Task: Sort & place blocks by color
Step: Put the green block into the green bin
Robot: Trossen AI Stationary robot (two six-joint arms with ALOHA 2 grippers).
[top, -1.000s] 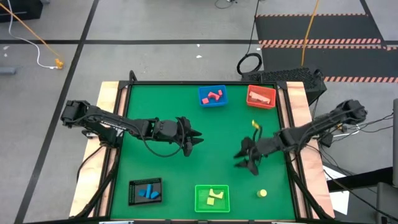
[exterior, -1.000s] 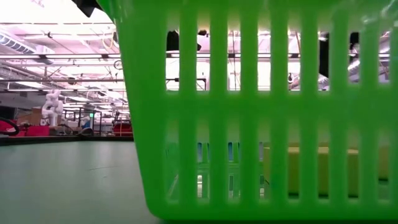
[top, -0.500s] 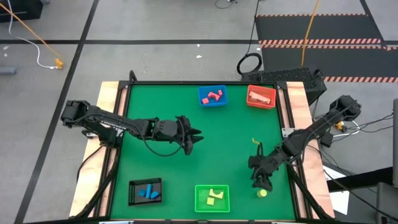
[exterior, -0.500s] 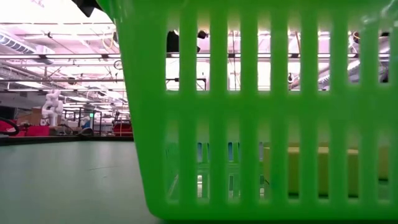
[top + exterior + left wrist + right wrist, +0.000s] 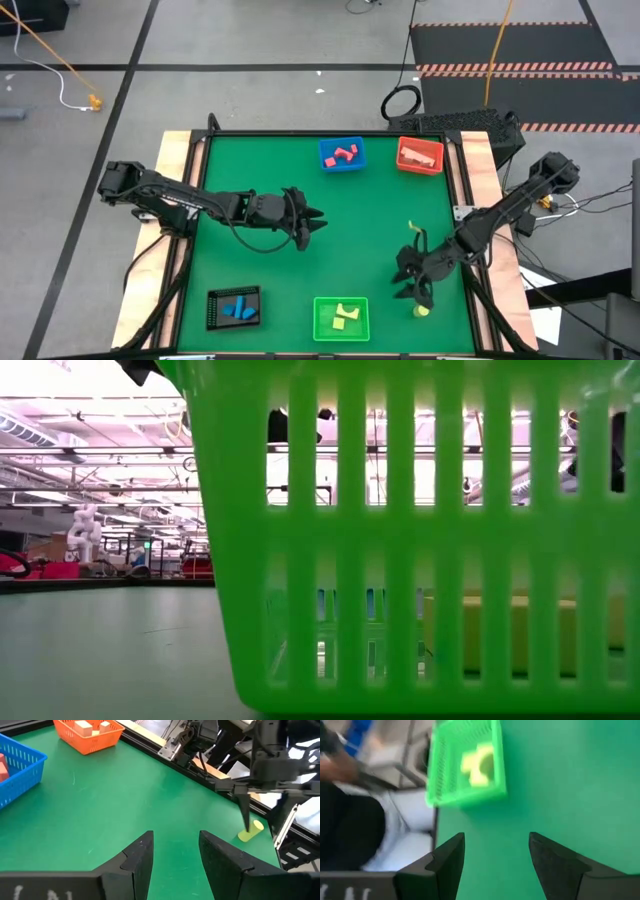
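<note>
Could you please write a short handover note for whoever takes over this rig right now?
Left end effector: open, empty, mid-table.
Right end effector: open, empty, beside the loose yellow cylinder near the right edge.
Done: red blocks in the blue tray, tan blocks in the orange tray, blue blocks in the black tray, yellow blocks in the green tray.
Left: cylinder into the green tray.
</note>
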